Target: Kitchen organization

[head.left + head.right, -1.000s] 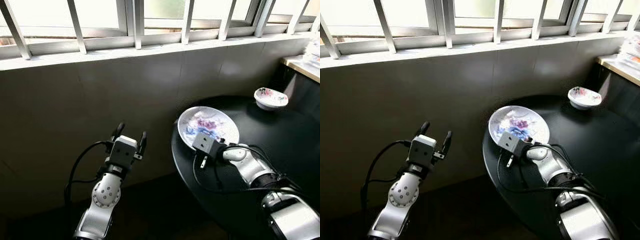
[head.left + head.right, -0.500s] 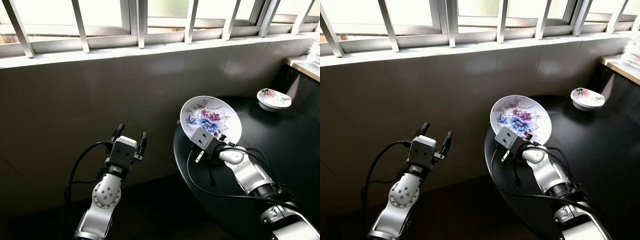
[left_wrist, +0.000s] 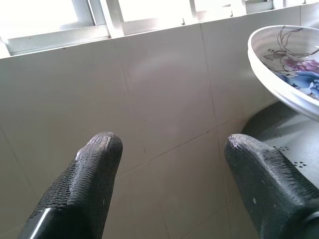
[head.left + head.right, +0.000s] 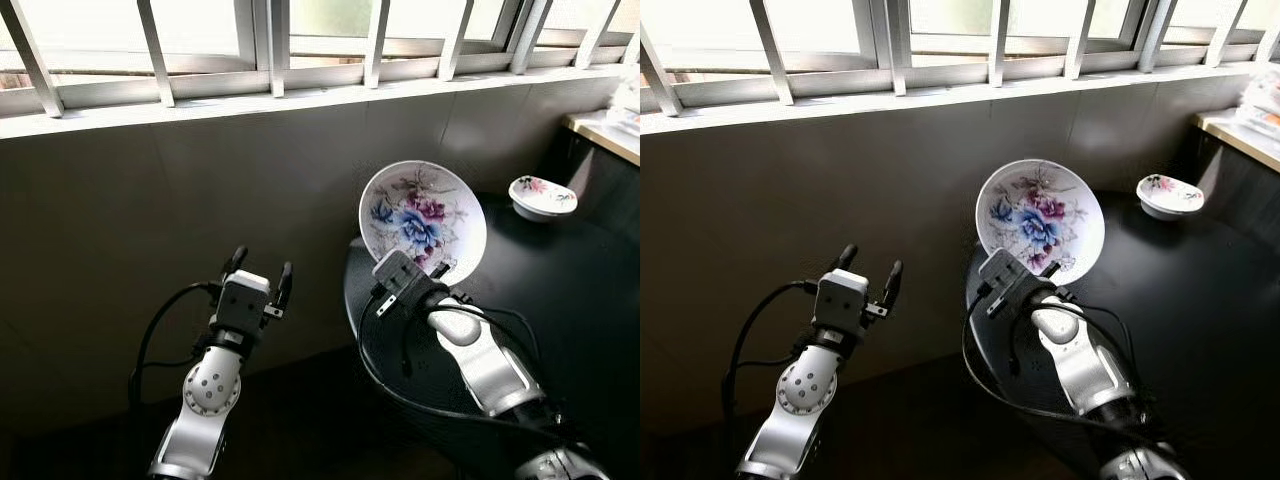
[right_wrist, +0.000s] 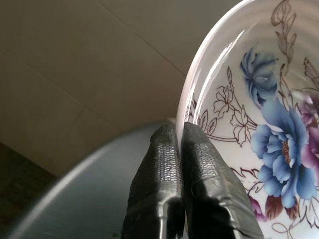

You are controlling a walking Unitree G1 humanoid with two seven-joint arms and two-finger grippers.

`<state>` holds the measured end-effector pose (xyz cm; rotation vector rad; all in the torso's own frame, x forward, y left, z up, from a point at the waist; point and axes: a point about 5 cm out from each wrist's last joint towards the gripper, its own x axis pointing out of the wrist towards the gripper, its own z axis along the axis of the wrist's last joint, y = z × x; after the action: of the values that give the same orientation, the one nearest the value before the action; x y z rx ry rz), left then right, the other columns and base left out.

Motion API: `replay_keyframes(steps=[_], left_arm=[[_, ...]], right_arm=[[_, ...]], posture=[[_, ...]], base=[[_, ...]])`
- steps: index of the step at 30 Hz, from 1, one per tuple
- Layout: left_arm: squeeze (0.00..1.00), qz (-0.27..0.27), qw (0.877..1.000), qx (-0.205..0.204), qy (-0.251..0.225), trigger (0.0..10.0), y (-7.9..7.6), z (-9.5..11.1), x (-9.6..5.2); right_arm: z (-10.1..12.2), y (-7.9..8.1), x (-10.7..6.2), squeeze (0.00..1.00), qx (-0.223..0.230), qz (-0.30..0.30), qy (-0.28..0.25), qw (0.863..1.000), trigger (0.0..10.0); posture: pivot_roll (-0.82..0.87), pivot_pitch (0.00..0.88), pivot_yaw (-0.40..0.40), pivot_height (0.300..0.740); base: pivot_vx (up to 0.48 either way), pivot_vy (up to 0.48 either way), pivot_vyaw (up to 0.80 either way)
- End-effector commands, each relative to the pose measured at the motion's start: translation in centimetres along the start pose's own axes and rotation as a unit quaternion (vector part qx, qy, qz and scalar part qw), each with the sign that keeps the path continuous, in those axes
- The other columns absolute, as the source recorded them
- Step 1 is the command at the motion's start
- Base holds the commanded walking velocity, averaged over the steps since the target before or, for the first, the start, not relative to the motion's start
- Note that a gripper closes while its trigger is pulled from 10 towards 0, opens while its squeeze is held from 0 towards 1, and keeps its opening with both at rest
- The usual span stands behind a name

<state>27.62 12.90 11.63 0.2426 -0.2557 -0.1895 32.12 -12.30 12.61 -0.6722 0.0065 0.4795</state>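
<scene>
**A:** Above the near-left edge of the round black table (image 4: 590,290), you are seeing the right gripper (image 5: 182,149) pinching the rim of the floral plate (image 4: 422,220). Its two black fingers are pressed together with only the thin rim between them, one pad on the painted face, one behind.

**B:** Why is the plate standing nearly on edge rather than lying flat?

**A:** You are looking at a rim grip from below: the wrist is angling upward, so the plate is tilting with its flowered face toward the camera and is hanging clear of the tabletop. Judged from the task, this is a carrying posture, with the plate being taken somewhere to be put away.

**B:** And the left arm?

**A:** You are seeing the left gripper (image 4: 257,272) raised off the table's left side, in front of the tiled wall (image 4: 150,200) beneath the barred window (image 4: 270,50). Its fingers are spread wide and are holding nothing; it is probably waiting out of the plate's path.

**B:** What else is bearing on the move?

**A:** You are finding a small floral bowl (image 4: 542,196) sitting at the far right edge of the tabletop, well apart from the plate. A narrow rim pinch is giving little hold on glazed ware, so slipping is the risk you are watching for.
</scene>
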Motion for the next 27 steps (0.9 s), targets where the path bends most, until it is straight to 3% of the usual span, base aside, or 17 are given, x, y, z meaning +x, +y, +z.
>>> replay_keyframes(steps=[1,15,27], left_arm=[[0.00,-0.003,1.000,-0.002,-0.001,10.0,0.0,0.0,0.0],[0.00,-0.005,1.000,-0.003,-0.001,10.0,-0.1,-0.1,0.1],[0.00,-0.004,1.000,-0.002,-0.004,10.0,-0.2,-0.1,0.1]], right_arm=[[1.4,-0.4,-0.2,0.00,-0.007,-0.017,-0.036,0.999,0.0],[3.0,1.5,-0.7,0.00,-0.029,0.001,-0.081,0.996,0.0],[4.0,1.9,-0.6,0.00,-0.039,0.004,-0.113,0.993,0.0]], posture=[[0.03,0.000,-0.048,0.740],[0.03,0.000,-0.052,0.740],[0.03,0.000,-0.056,0.740]], base=[[0.000,0.450,0.55],[0.000,0.454,0.80],[0.000,0.452,0.80]])
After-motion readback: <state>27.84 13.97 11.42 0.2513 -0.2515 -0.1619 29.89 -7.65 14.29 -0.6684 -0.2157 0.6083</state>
